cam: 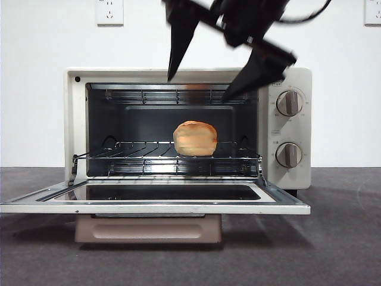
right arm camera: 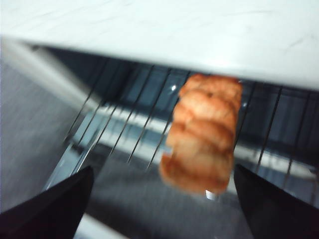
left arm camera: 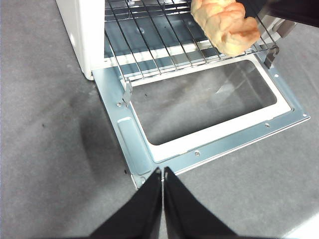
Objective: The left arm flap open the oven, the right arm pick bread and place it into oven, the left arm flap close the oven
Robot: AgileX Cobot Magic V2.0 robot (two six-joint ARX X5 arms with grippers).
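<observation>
The cream-white oven (cam: 76,119) stands with its door (cam: 155,207) flapped down flat. The golden bread (cam: 194,138) lies on the wire rack (cam: 143,156) inside, right of the middle. My right gripper (cam: 197,88) is open and empty, hanging above the oven's top front edge, blurred. In the right wrist view its jaws (right arm camera: 163,172) stand wide apart with the bread (right arm camera: 204,134) on the rack beyond them. My left gripper (left arm camera: 163,172) is shut and empty above the front left corner of the door (left arm camera: 149,154). The bread (left arm camera: 227,22) also shows there.
Two beige knobs (cam: 289,102) sit on the oven's right panel. The tan handle (cam: 149,228) hangs under the open door. Dark grey tabletop (cam: 339,238) lies around the oven. A white wall with sockets (cam: 109,11) is behind. The right arm (left arm camera: 289,10) shows dark in the left wrist view.
</observation>
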